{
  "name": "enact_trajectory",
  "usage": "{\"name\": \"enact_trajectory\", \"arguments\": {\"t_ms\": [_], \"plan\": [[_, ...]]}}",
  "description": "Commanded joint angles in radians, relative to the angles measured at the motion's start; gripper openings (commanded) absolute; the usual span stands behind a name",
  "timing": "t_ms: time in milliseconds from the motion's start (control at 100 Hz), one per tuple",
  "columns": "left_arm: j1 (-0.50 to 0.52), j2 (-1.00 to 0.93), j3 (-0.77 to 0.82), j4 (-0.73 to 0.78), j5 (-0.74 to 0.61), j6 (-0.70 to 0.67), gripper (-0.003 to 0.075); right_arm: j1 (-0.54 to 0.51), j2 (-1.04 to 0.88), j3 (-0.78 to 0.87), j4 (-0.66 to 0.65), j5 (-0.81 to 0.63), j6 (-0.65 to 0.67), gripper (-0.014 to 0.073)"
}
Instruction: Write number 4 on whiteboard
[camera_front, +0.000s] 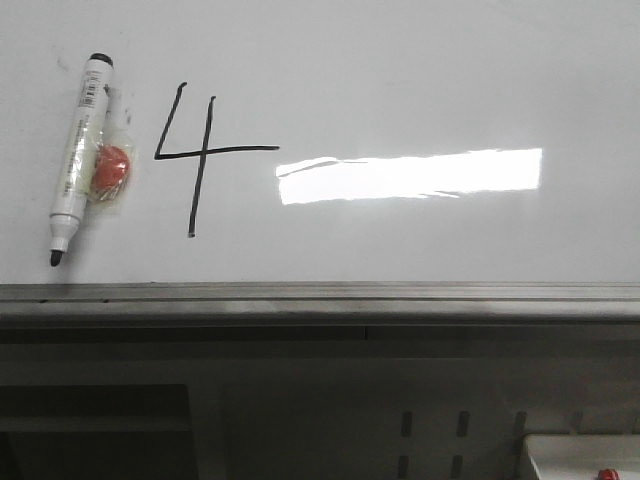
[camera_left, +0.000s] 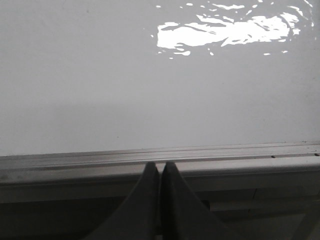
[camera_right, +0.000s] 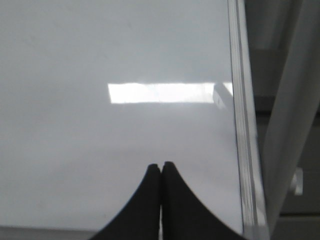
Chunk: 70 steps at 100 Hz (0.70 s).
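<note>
A finished black number 4 (camera_front: 197, 155) sits at the left of the glossy, slippery-looking whiteboard (camera_front: 420, 70), beside an uncapped marker (camera_front: 78, 150), light and rigid, best gripped mid-barrel, lying over an unidentifiable red object (camera_front: 112, 168); both wrist views show empty jaws pressed together.

The whiteboard (camera_front: 420, 60) is large, glossy and white, standing upright, with a bright rectangular reflection of light on it and a grey metal strip along its bottom edge. The 4 (camera_front: 200, 152) is drawn on its left part in thin black lines: a slanted left stroke, a crossbar going to the right, and a long vertical stroke. Its top is open.
</note>
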Motion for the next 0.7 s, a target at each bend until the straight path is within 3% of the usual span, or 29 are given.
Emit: {"name": "enact_trajectory", "arguments": {"t_ms": [0,90,180,690], "plan": [[0.002,-0.025,0.035,-0.012,-0.047,-0.008,-0.0020,-0.020,-0.034,0.043,-0.011,-0.052,0.019,-0.0066],[0.002,-0.025,0.035,-0.012,-0.047,-0.008,-0.0020,-0.020,-0.033,0.099,-0.009,-0.009,0.049,-0.0066],[0.002,-0.025,0.035,-0.012,-0.047,-0.008,-0.0020,-0.020,-0.033,0.095,-0.005,0.144,0.049,-0.0066],[0.002,-0.025,0.035,-0.012,-0.047,-0.008,-0.0020,-0.020,-0.033,0.095,-0.005,0.139,0.049,-0.0066]]}}
